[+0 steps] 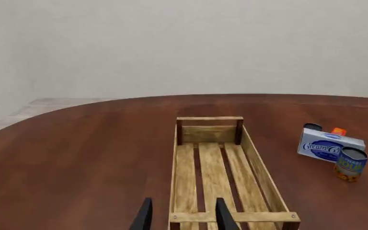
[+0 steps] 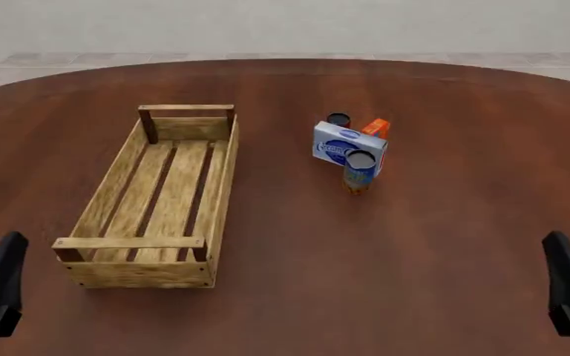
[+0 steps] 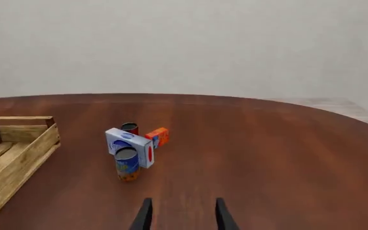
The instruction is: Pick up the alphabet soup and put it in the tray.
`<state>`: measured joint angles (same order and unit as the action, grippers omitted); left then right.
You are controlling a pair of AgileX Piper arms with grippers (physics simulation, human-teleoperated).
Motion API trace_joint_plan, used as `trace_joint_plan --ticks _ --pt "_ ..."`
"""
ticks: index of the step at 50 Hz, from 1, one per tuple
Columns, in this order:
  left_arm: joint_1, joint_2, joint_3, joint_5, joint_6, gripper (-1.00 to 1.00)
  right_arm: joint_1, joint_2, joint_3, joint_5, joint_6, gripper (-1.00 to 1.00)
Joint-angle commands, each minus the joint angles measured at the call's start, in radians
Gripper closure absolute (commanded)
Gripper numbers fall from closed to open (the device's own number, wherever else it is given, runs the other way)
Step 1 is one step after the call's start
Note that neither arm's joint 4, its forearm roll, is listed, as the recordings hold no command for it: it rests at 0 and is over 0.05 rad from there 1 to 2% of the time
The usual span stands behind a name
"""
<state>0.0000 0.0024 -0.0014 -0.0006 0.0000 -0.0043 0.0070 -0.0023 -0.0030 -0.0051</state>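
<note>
The alphabet soup (image 2: 359,170) is a small upright can with a blue label and an orange-yellow lower band. It stands right of the tray, close against the near side of a white-and-blue box, and shows in both wrist views (image 1: 350,164) (image 3: 127,166). The tray (image 2: 222,178) is a long light-wood crate lying lengthwise at the left, with nothing in it. My left gripper (image 1: 184,218) is open, just short of the tray's near end (image 1: 235,216). My right gripper (image 3: 180,215) is open and empty, well back from the can.
The white-and-blue box (image 2: 349,146) stands just behind the soup. A smaller dark can (image 2: 338,119) and a small orange box (image 2: 375,128) sit behind that. The brown table top (image 2: 444,245) curves away at the far edge, with pale floor and wall beyond.
</note>
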Motion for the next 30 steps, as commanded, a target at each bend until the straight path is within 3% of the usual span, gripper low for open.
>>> trace_joint_plan --ticks 1,9,11,14,19,24,25,28,30 --pt "0.000 0.005 -0.003 -0.001 0.000 -1.00 0.016 0.047 -0.019 -0.005 -0.005 -1.00" --pt "0.000 0.005 -0.003 -0.001 0.000 -1.00 -0.012 0.093 -0.088 0.019 -0.017 -1.00" --pt "0.000 0.005 -0.003 -0.001 0.000 -1.00 -0.043 0.201 -0.098 -0.041 -0.018 -1.00" --pt "0.000 0.005 -0.003 -0.001 0.000 -1.00 -0.021 0.241 -0.114 -0.053 -0.012 -1.00" --pt "0.000 0.005 -0.003 -0.001 0.000 -1.00 -0.027 0.392 -0.160 -0.110 -0.088 -1.00" --pt "0.000 0.005 -0.003 -0.001 0.000 -1.00 0.000 0.476 -0.210 -0.108 -0.050 -1.00" --pt "0.000 0.005 -0.003 -0.001 0.000 -1.00 0.004 0.524 -0.225 -0.109 -0.006 -1.00" --pt "0.000 0.005 -0.003 -0.001 0.000 -1.00 0.045 0.555 -0.266 -0.084 -0.046 -1.00" --pt "0.000 0.005 -0.003 -0.001 0.000 -1.00 0.090 0.586 -0.290 -0.070 -0.037 -1.00"
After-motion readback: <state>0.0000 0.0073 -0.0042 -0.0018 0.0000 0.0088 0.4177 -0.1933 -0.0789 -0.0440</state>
